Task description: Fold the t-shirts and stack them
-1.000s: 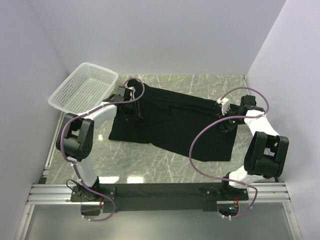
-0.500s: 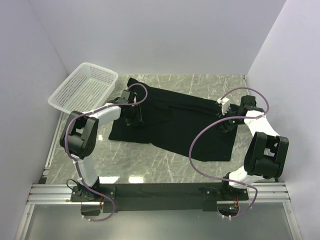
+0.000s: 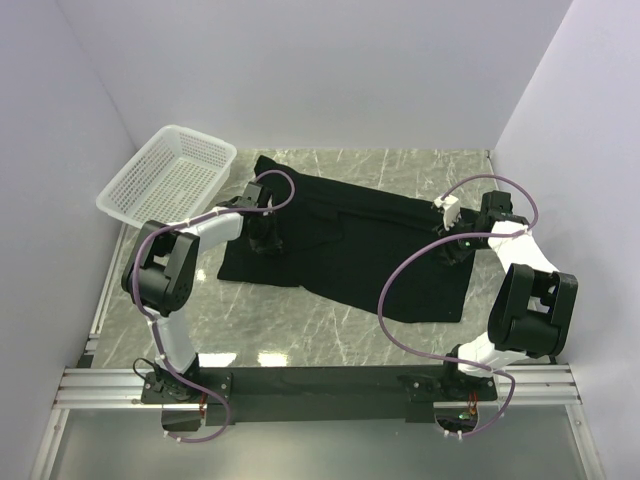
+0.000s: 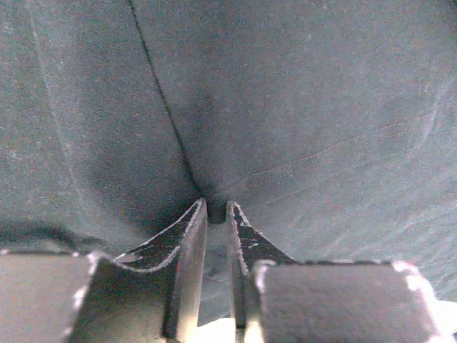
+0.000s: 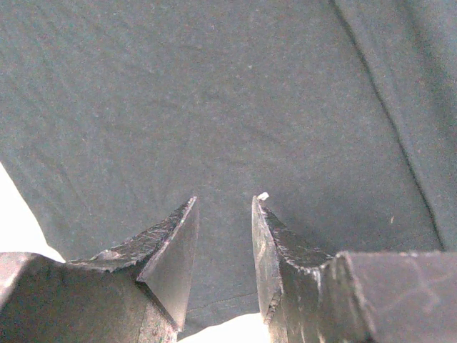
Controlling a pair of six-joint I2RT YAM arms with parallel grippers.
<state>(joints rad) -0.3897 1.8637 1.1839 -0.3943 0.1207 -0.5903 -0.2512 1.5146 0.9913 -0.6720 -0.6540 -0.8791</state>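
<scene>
One black t-shirt (image 3: 350, 240) lies spread flat on the marble table, its left edge close to the basket. My left gripper (image 3: 266, 238) is down on the shirt's left part. In the left wrist view it (image 4: 216, 207) is nearly closed, and a small pucker of the cloth (image 4: 300, 107) is pinched at its tips, with creases running into them. My right gripper (image 3: 455, 247) rests low over the shirt's right edge. In the right wrist view it (image 5: 225, 201) is open, with flat black cloth (image 5: 214, 93) below and between the fingers. No other shirt is in view.
A white mesh basket (image 3: 135, 163) stands tilted at the back left, partly off the table. White walls close in the left, back and right sides. Bare marble table (image 3: 330, 335) lies between the shirt and the arm bases.
My left gripper has come down from above the shirt's upper left corner onto the cloth and moved slightly toward the arm bases. The right arm and the shirt's outline have not moved.
</scene>
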